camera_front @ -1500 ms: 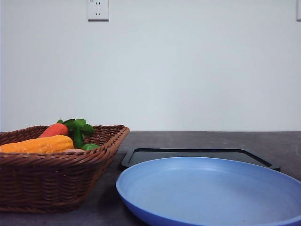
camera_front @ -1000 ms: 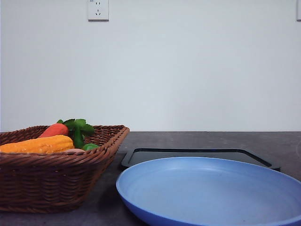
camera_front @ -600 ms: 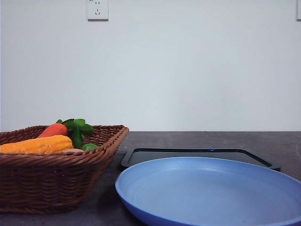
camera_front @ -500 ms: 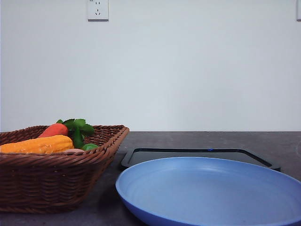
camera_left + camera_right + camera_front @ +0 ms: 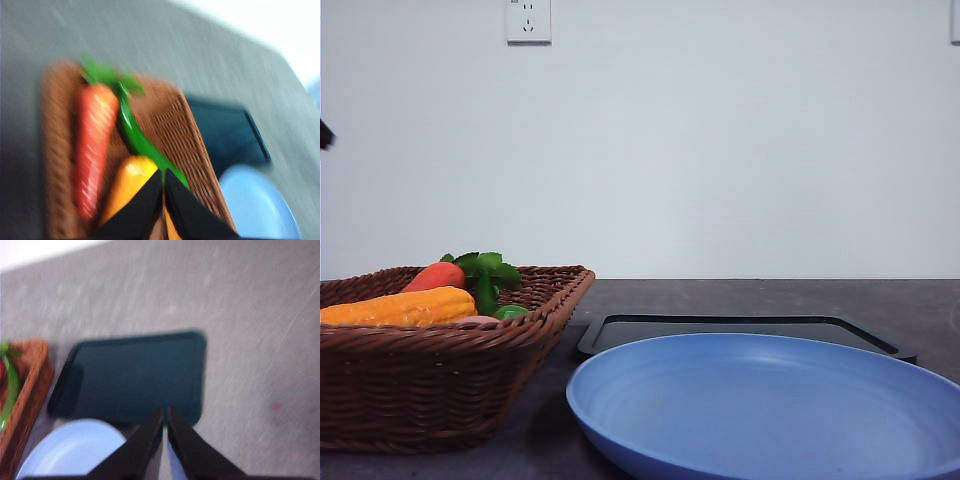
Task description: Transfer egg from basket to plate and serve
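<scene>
Left claw (image 5: 163, 176) seen above basket (image 5: 172, 130), fingers nearly together, nothing held. Right claw (image 5: 165, 416) likewise narrow, empty, above black tray (image 5: 130, 375). Egg (image 5: 477, 320) barely seen in basket beside corn (image 5: 400, 306); carrot (image 5: 433, 276) behind. Plate (image 5: 770, 400) bare on counter (image 5: 770, 298). Advised: left claw to be widened before descent, corn avoided, egg gripped gently.

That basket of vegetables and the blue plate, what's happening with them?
Nothing is being held yet. The wicker basket holds a carrot, a corn cob and a green pepper. The blue plate is empty, with a black tray behind it. Both grippers, left and right, are shut and hang above the table.
</scene>
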Available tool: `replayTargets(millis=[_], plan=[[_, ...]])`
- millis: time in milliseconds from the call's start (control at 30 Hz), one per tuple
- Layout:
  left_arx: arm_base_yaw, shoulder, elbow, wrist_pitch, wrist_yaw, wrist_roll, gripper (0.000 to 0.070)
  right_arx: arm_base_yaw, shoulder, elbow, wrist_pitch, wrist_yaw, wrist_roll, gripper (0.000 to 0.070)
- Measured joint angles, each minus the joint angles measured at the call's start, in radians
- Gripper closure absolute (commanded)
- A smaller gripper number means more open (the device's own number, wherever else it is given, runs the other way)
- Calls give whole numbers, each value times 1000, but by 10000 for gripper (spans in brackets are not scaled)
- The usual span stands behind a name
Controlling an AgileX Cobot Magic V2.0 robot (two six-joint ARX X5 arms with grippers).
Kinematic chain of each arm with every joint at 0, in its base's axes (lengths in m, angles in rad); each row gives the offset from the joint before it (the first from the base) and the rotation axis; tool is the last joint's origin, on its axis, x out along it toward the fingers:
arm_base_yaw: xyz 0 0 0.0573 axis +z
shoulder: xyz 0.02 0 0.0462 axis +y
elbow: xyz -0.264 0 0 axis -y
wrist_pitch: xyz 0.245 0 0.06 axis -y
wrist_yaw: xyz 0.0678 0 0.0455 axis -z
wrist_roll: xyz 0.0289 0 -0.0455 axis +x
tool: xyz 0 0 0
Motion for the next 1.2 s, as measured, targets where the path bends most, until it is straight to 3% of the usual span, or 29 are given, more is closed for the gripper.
replayTargets(millis=[200, 300, 400, 467, 600, 900, 1000, 1133, 1200], plan=[[-99, 170, 58, -76, 34, 44, 700, 1, 150, 5, -98, -131, -59, 700], [-144, 225, 58, -76, 34, 51, 680, 20, 223, 5, -163, -164, -90, 628], [-184, 266, 58, -65, 35, 51, 574, 64, 297, 5, -209, -167, -112, 514], [-200, 281, 58, -46, 35, 51, 489, 92, 337, 5, -211, -166, -118, 502], [-223, 302, 58, -1, 35, 38, 387, 153, 423, 5, -178, -162, -124, 502], [-235, 304, 58, 20, 35, 1, 388, 247, 622, -19, -10, -162, -112, 515], [-235, 304, 58, 19, 35, 1, 389, 267, 674, -20, 18, -162, -108, 559], [-235, 304, 58, 19, 35, 1, 389, 277, 700, -20, 32, -162, -105, 685], [-235, 304, 58, 19, 35, 1, 389, 277, 701, -20, 41, -162, -104, 700]])
